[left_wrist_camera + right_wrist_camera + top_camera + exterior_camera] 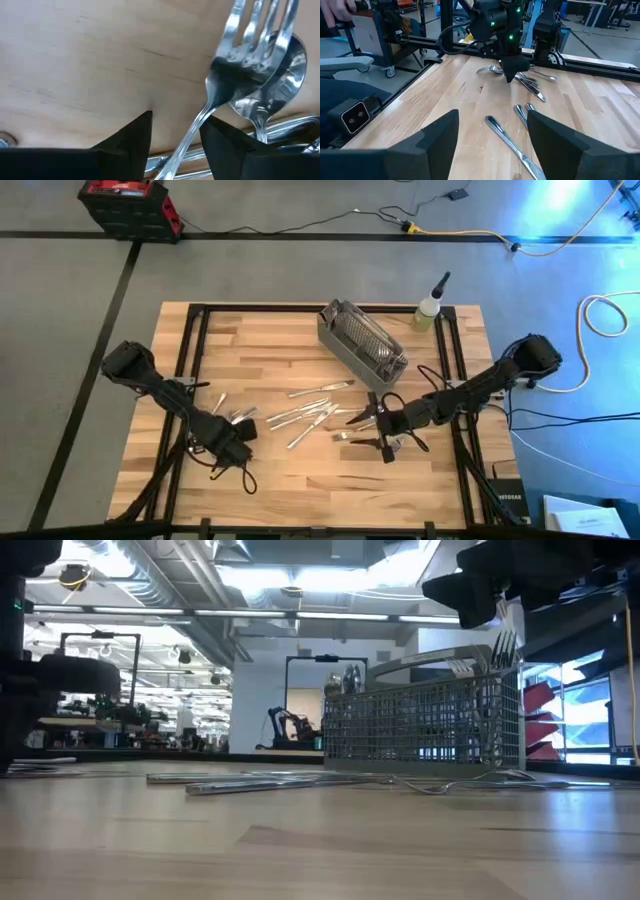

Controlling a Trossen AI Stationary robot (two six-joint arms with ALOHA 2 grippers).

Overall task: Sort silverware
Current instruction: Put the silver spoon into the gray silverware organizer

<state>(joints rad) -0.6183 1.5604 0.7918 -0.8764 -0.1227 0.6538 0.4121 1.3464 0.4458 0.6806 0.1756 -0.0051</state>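
The left gripper point(238, 442) is hovering open over a fork point(235, 60) at lower left; the right gripper point(385, 423), also open, is waiting centre-right, while silverware point(312, 412) is lying mid-table below the mesh basket point(362, 340), seemingly awaiting sorting.
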